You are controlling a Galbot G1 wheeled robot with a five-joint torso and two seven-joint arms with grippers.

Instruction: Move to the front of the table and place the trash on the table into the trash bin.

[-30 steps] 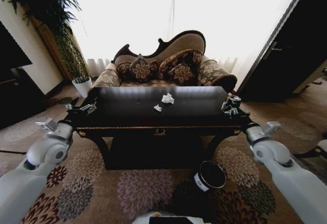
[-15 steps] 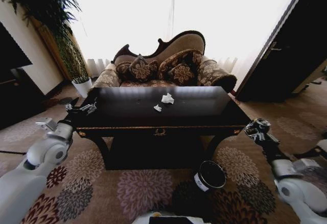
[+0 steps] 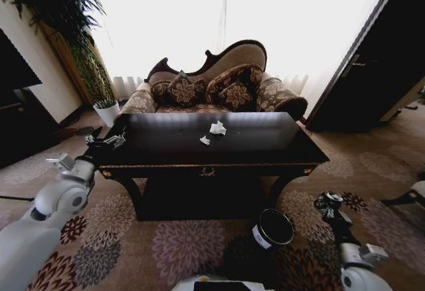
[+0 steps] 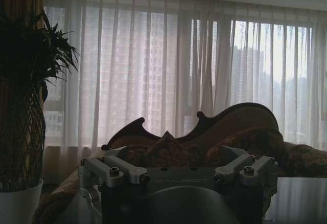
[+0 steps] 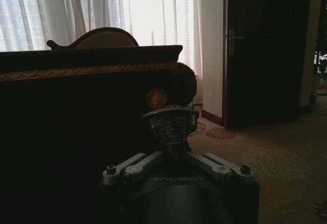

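Observation:
The dark glossy table [image 3: 166,150] stands straight ahead, and two crumpled white paper wads [image 3: 218,128] [image 3: 205,140] of trash lie near its middle. On the carpet in front of its right side sits the black trash bin [image 3: 272,228], with a white label. My right gripper [image 3: 330,202] hangs low over the carpet to the right of the bin, shut on a dark shiny round piece [image 5: 171,124] of trash. In the right wrist view the table's gold-trimmed rail [image 5: 76,71] runs behind that piece. My left gripper [image 3: 106,141] hovers at the table's front left corner.
A carved sofa [image 3: 212,82] with patterned cushions stands behind the table. A tall plant in a white pot [image 3: 106,111] is at the back left, and a dark door [image 3: 372,72] is at the right. Patterned carpet [image 3: 186,244] lies between me and the table.
My right arm has swung down and back from the table's right corner to low beside the bin, carrying the dark shiny piece. The left arm has stayed still.

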